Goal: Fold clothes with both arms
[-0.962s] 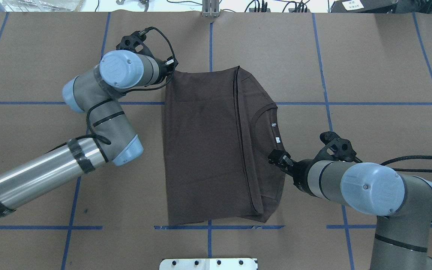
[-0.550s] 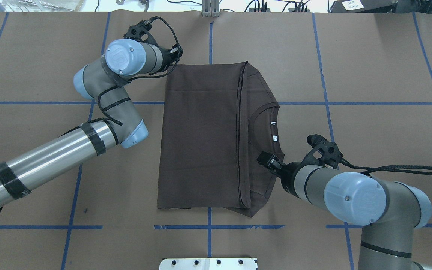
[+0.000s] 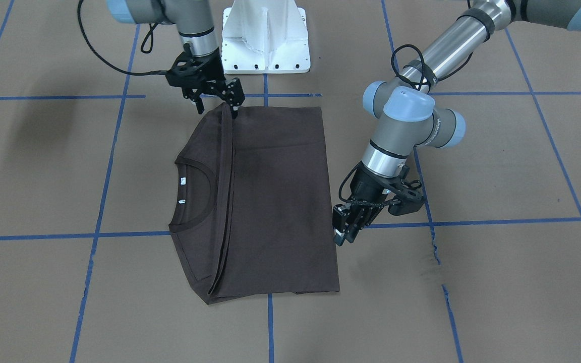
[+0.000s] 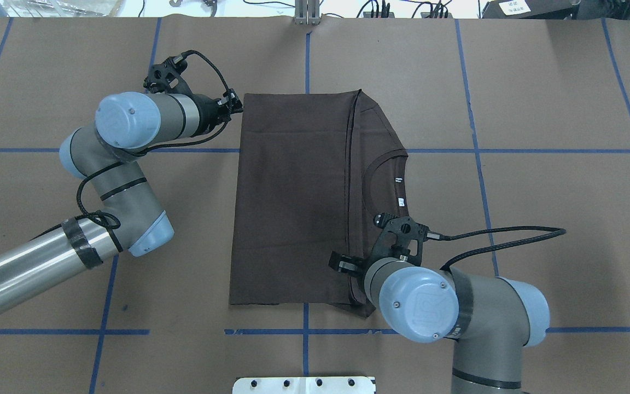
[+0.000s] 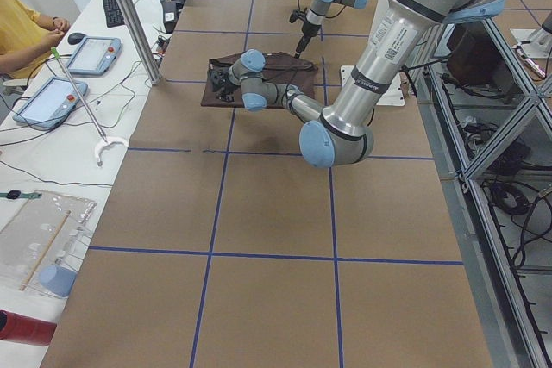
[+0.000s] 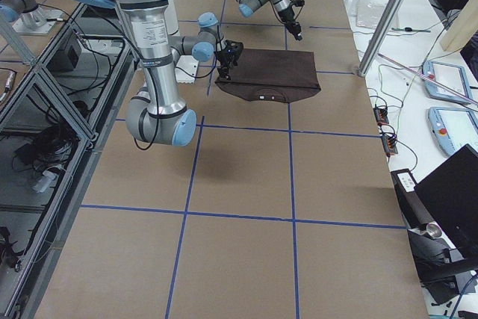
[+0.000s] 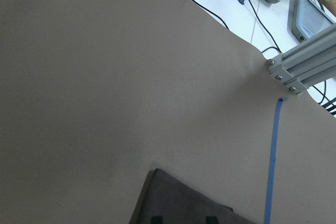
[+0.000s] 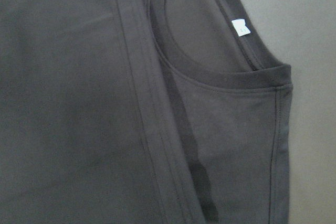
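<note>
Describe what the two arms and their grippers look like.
The left arm and right arm are grey and silver metal tubes with rounded light blue joint caps. Black tape bands wrap the left arm's silver link. Black cables loop to the black two-finger left gripper and right gripper.

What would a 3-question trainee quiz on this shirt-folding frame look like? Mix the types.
1. True or false: the t-shirt hangs in the air, off the table.
2. The collar lies toward: A) the robot's right, B) the robot's left, C) the robot's base.
3. Is the left tool or the right tool over the cloth, and where is the other?

Key:
1. False: it lies folded flat on the table.
2. A.
3. The right tool, over the folded hem line near the shirt's robot-side edge. The left tool sits just off the far left corner, over bare table.
</note>
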Tool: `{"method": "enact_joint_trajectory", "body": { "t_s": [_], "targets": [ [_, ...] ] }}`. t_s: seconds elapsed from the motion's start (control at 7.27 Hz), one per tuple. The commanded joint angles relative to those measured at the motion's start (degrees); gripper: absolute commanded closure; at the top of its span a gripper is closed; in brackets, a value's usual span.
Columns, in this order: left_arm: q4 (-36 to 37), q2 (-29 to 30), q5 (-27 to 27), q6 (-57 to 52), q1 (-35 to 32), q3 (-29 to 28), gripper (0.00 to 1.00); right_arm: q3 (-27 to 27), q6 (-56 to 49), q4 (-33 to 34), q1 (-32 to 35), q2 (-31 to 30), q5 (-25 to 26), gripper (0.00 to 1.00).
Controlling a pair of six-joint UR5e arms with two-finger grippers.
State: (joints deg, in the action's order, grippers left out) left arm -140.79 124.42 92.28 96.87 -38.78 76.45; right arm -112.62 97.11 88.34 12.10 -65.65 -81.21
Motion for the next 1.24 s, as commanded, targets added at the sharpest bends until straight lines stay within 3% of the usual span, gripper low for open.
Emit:
{"method": "enact_joint_trajectory", "body": {
  "t_s": [0.0,0.27,0.82,1.1],
  "targets": [
    [-0.1,-0.9,0.0,5.1,3.3,1.9,0.58,1.6,-9.9,6.9,-2.7,2.3,0.0,0.0],
    [0.3,-2.6,0.0,5.8,3.8,3.7,0.58,3.9,-19.6,8.3,-3.8,2.7,0.0,0.0],
    [0.3,-2.7,0.0,5.7,3.8,3.7,0.58,4.2,-29.1,8.0,-1.9,1.1,-0.5,0.0],
    [0.4,-2.7,0.0,5.8,3.8,3.6,0.58,1.3,-30.3,7.7,-0.1,-5.2,-0.9,0.0]
  ]
}}
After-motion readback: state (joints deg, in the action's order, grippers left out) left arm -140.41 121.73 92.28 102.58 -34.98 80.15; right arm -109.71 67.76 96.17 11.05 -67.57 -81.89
